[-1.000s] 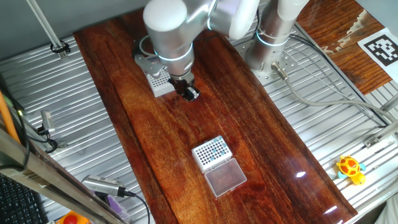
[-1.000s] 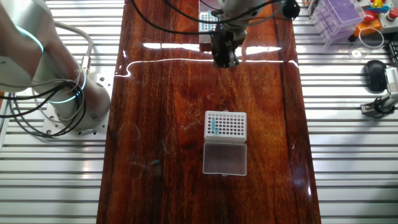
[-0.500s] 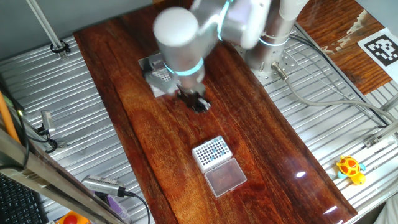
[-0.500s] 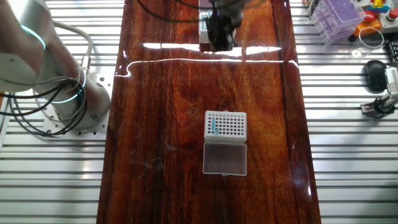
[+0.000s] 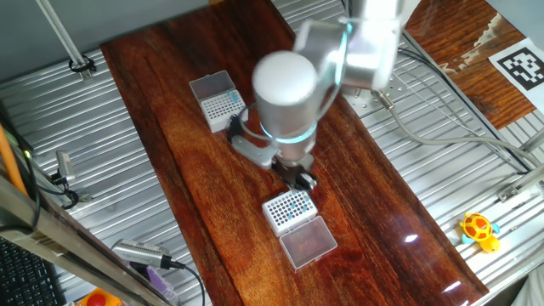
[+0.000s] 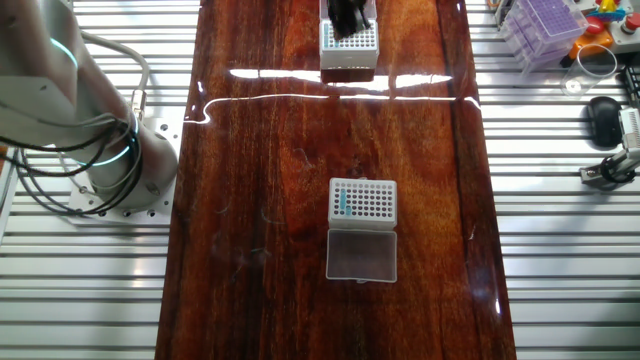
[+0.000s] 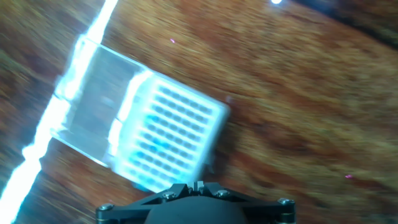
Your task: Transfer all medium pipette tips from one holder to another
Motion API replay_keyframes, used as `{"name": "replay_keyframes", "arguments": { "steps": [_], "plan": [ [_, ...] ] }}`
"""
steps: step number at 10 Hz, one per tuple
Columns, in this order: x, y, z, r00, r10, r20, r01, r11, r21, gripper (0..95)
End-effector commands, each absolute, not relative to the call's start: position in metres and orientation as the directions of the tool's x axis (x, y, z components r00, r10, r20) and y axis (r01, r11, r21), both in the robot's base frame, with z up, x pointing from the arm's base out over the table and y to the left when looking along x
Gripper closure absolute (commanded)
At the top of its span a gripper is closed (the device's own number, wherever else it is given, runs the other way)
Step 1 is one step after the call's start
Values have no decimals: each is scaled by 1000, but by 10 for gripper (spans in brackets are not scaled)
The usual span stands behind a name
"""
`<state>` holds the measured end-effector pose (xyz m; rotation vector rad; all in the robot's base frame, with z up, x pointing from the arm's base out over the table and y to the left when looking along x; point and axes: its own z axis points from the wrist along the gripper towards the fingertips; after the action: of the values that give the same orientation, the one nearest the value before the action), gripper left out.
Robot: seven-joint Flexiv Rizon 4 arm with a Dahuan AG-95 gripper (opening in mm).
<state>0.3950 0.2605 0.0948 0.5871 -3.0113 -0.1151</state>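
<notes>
On a dark wooden table (image 5: 204, 195) between ribbed metal surfaces, teal-blue medium pipette tips (image 6: 342, 204) fill one column of a white holder (image 6: 362, 201) at the table's centre, bare wood all around, while the gripper (image 5: 299, 178), opening indiscernible, hangs at another white holder.

No readable words, brands or numbers show anywhere. The only sign is a black-and-white square fiducial marker (image 5: 520, 66) on a wooden board at the upper right of one fixed view.
</notes>
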Motion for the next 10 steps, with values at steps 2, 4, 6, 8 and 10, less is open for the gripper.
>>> {"name": "replay_keyframes", "arguments": {
  "steps": [2,4,6,8,10],
  "plan": [
    [388,266,93,-969,-239,60,-237,970,51,760],
    [389,261,91,-968,-245,59,-242,969,52,760],
    [389,260,86,-969,-239,55,-237,970,49,760],
    [390,258,79,-970,-238,48,-236,971,47,760],
    [391,257,76,-970,-239,46,-237,971,42,950]
  ]
}}
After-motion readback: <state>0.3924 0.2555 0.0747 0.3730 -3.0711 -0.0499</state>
